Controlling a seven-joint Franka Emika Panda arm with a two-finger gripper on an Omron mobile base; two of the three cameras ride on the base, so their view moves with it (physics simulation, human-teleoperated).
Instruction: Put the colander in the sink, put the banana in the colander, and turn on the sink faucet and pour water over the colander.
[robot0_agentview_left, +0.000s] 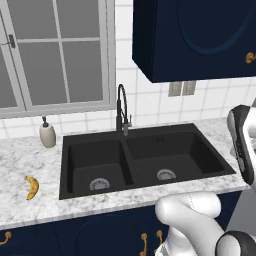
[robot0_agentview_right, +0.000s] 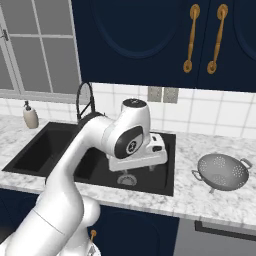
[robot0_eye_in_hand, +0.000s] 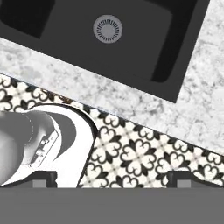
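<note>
The silver colander (robot0_agentview_right: 222, 172) stands upright on the marble counter to the right of the black sink (robot0_agentview_right: 40, 145). The yellow banana (robot0_agentview_left: 32, 187) lies on the counter left of the sink (robot0_agentview_left: 150, 150). The black gooseneck faucet (robot0_agentview_left: 121, 110) rises behind the divider between the basins, and no water runs from it. My hand (robot0_agentview_right: 137, 157) hangs over the floor in front of the right basin, pointing down. In the hand view my gripper (robot0_eye_in_hand: 111, 179) is open wide with nothing between its tips, and the right basin's drain (robot0_eye_in_hand: 107, 29) lies ahead.
A beige soap dispenser (robot0_agentview_left: 47, 132) stands at the sink's back left corner. Dark blue wall cabinets (robot0_agentview_left: 195, 35) hang above the counter at the right. A window (robot0_agentview_left: 55, 50) sits behind the sink. Patterned floor tiles (robot0_eye_in_hand: 140, 153) show below the counter's front edge.
</note>
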